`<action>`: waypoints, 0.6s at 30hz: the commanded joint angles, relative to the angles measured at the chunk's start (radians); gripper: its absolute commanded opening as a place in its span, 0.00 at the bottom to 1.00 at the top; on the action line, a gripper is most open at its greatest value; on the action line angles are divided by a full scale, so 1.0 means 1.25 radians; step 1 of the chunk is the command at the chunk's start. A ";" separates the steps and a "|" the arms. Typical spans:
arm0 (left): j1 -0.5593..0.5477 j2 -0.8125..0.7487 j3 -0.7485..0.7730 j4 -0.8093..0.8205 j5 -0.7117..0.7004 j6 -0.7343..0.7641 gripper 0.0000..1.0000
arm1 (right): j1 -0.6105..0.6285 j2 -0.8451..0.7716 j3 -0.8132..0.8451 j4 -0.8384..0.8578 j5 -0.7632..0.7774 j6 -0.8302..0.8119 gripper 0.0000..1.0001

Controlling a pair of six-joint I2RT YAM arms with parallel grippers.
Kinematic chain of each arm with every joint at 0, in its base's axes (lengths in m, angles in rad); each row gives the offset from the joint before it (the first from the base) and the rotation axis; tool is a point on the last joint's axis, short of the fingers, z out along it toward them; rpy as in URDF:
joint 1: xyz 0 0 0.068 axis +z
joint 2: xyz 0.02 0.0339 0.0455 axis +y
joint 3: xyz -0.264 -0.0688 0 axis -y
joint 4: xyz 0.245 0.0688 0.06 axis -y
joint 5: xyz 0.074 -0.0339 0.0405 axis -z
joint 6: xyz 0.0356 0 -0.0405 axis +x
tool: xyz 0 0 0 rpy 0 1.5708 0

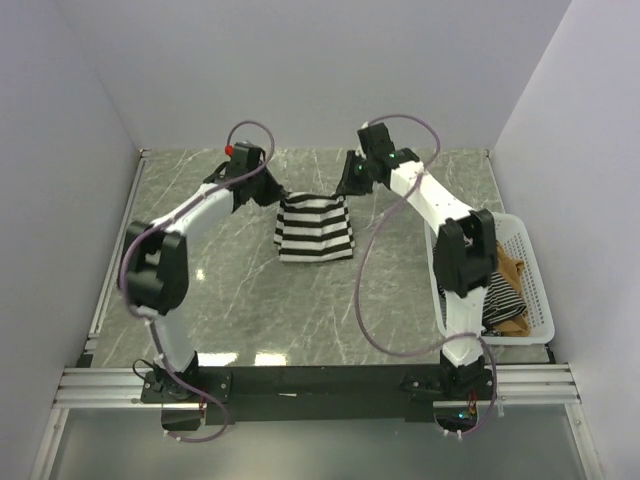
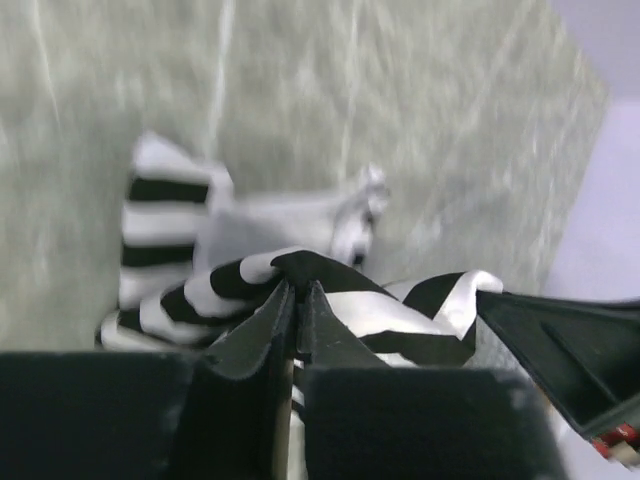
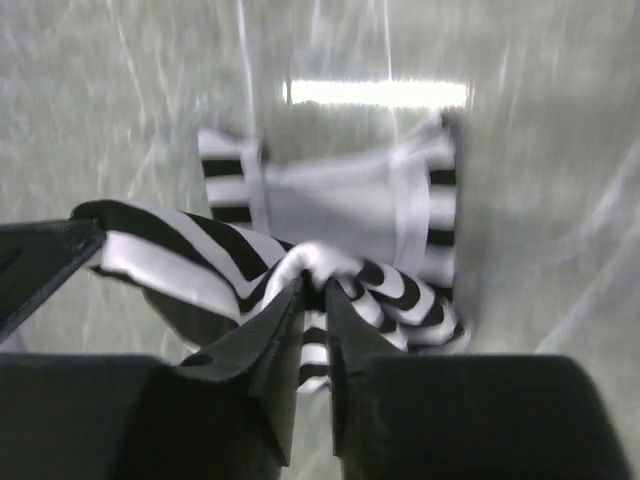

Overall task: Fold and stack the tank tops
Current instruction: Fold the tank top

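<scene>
black-and-white wide-striped tank top (image 1: 315,228); white basket (image 1: 538,288).

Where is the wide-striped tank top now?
In the top view, the wide-striped tank top is at the far middle of the table, left of the basket, its corners in the jaws of the left gripper and right gripper.

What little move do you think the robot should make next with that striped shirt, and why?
Probably ease both hands down and let go. The left hand and right hand each pinch a far corner of the wide-striped tank top, whose far edge sags between them while the rest lies on the table.
</scene>
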 commanded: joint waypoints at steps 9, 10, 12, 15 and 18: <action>0.109 0.156 0.110 0.100 0.072 0.052 0.63 | -0.040 0.157 0.276 -0.054 0.055 -0.077 0.77; 0.109 0.136 0.097 0.105 0.063 0.055 0.63 | -0.039 0.133 0.203 -0.037 0.082 -0.075 0.78; 0.109 0.093 0.058 0.108 0.047 0.055 0.60 | -0.026 0.067 0.130 -0.001 0.116 -0.070 0.72; 0.099 0.058 0.019 0.080 0.017 0.065 0.57 | 0.012 0.000 0.000 0.036 0.156 -0.071 0.65; 0.067 0.047 -0.019 0.076 -0.009 0.085 0.57 | 0.033 -0.013 -0.076 0.078 0.190 -0.065 0.64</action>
